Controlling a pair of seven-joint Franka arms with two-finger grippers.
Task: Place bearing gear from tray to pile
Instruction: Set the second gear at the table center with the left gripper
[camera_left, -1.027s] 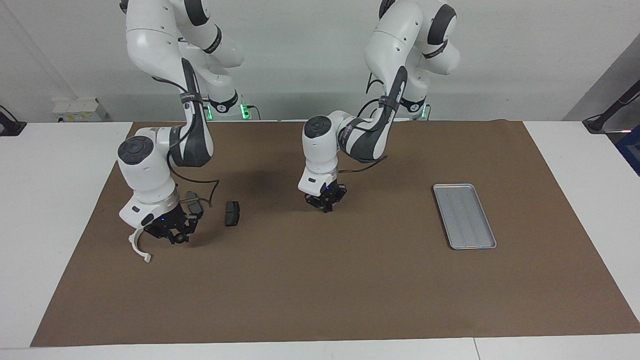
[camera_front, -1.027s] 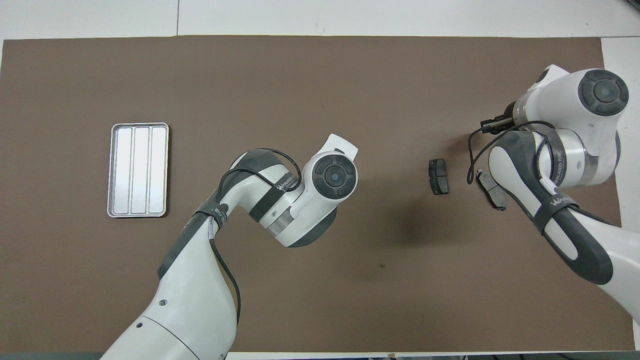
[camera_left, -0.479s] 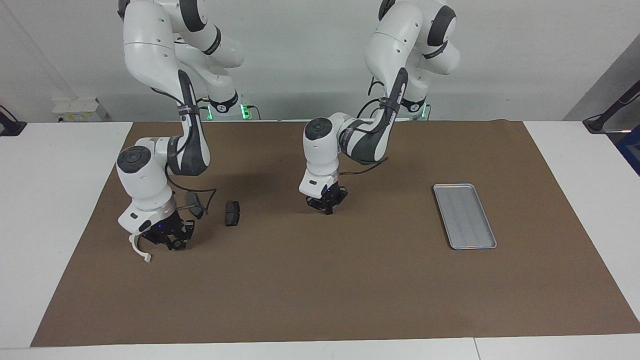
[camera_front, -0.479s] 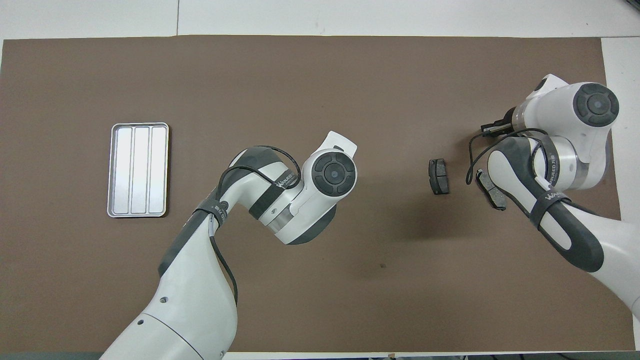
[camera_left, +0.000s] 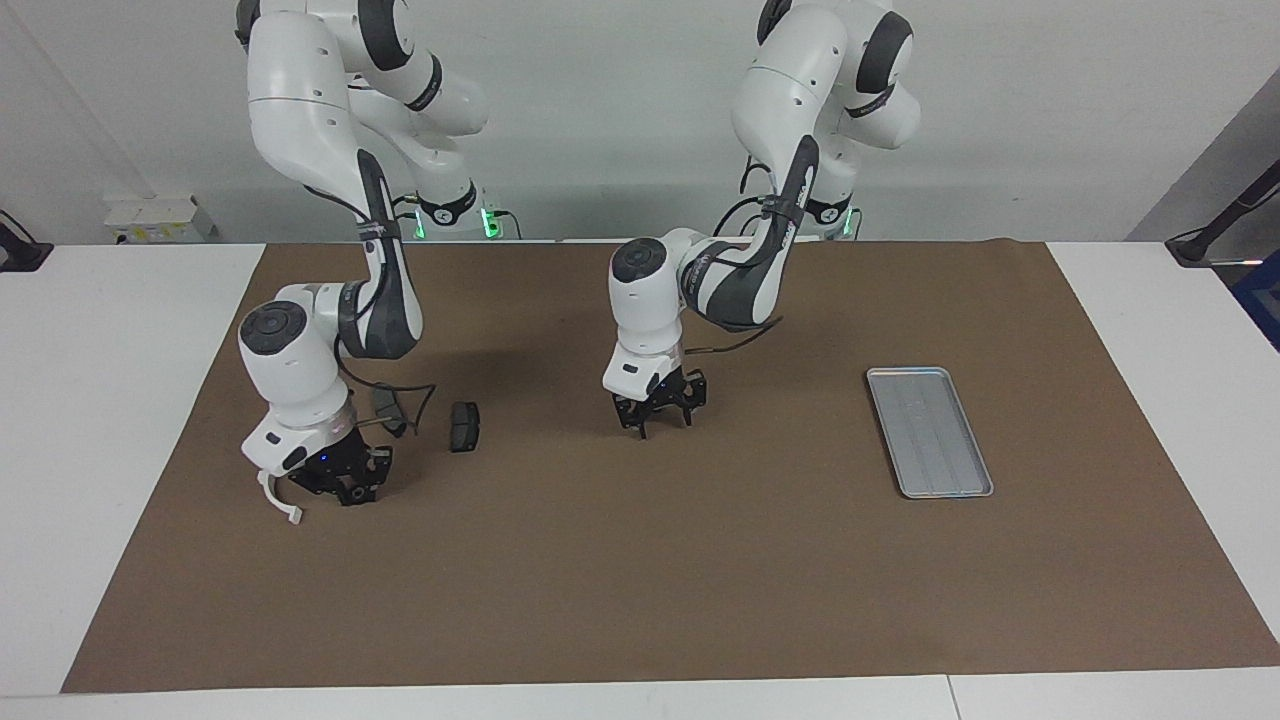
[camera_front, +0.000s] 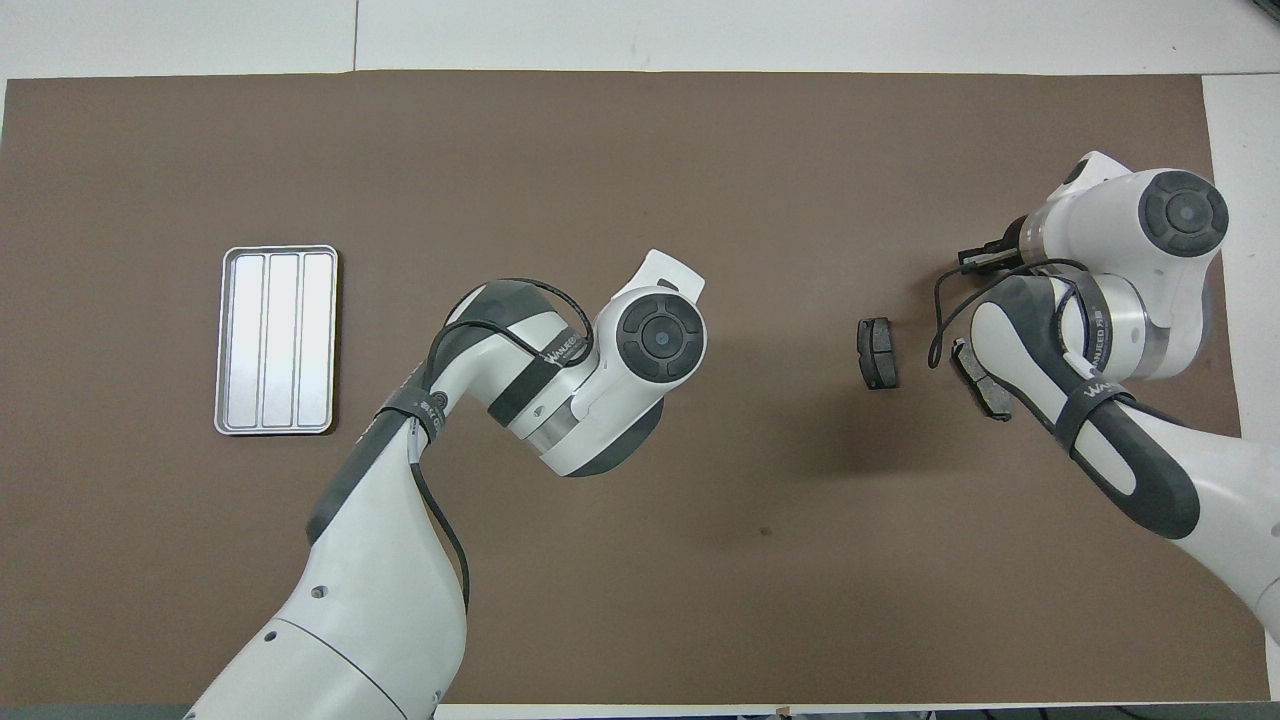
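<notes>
The brown mat (camera_left: 640, 560) covers most of the table, and the metal tray (camera_left: 930, 430) lies on it toward the left arm's end with nothing in it. The pile sits at the right arm's end: two dark brake pads (camera_left: 464, 426), one partly under the right arm, and a white curved bracket (camera_left: 277, 497) farther from the robots.

The left gripper (camera_left: 660, 412) hangs low over the middle of the mat with its fingers spread and nothing between them – it is still opening. The right gripper (camera_left: 345, 484) is down at the mat just beside the bracket, jaws nearly together. It may be pinching a small dark round part, probably the gear, but I cannot be sure.

If so, the step in hand is the set-down. It wants a short straight descent until the part bears on the mat, then a clean opening and a vertical lift, so that neither finger sweeps the bracket or drags the part away from the pile.

From overhead the left gripper is hidden under its own wrist and the right one shows only in part – so contact can only be read from across the table. The bracket's upper end is covered by the right wrist.
</notes>
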